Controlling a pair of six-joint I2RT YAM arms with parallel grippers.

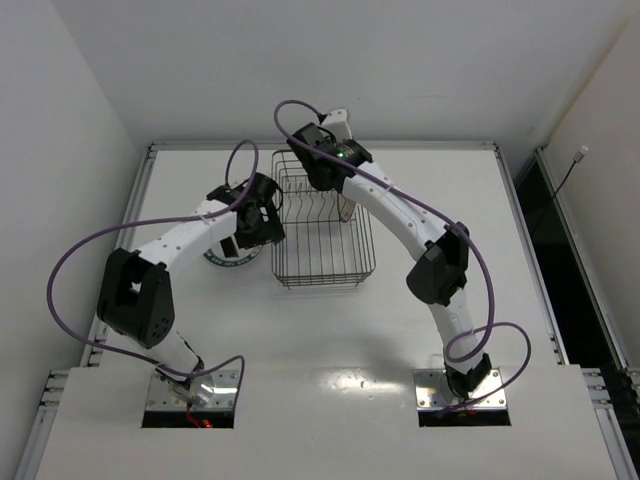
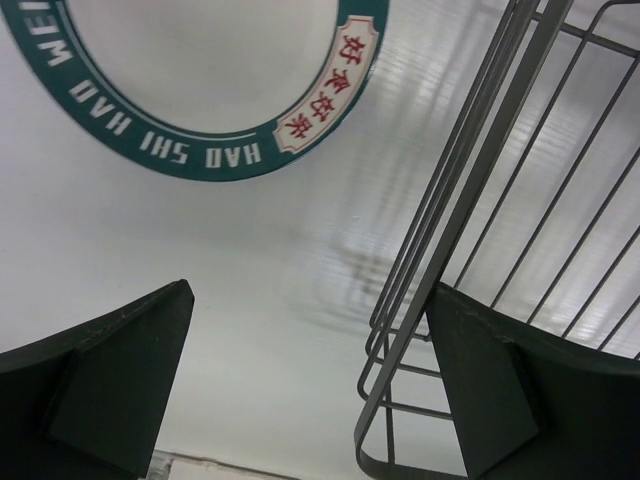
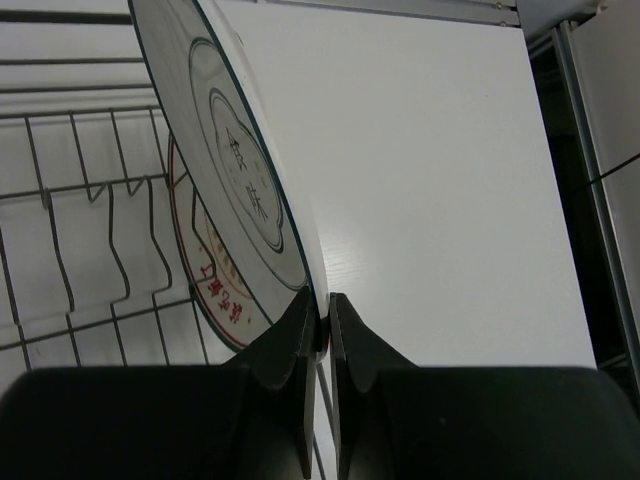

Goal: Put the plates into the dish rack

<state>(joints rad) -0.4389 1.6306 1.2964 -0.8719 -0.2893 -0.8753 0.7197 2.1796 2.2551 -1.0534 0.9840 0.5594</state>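
Observation:
My right gripper (image 3: 322, 320) is shut on the rim of the white plate with thin dark rings and a centre mark (image 3: 235, 160), holding it on edge and tilted over the dish rack (image 3: 90, 240). The reddish-brown patterned plate (image 3: 205, 265) stands in the rack just behind it. In the top view the rack (image 1: 320, 262) sits mid-table with the right gripper (image 1: 325, 168) above its far end. The teal-banded plate (image 2: 215, 155) lies flat on the table left of the rack (image 2: 470, 220), partly under the left arm in the top view (image 1: 225, 260). My left gripper (image 2: 310, 385) is open and empty beside the rack's corner.
The rack's wire wall runs close to my left gripper's right finger (image 2: 520, 400). Purple cables loop over both arms (image 1: 90, 250). A raised rail borders the table (image 1: 520, 200), with a dark gap beyond its right edge (image 3: 590, 150).

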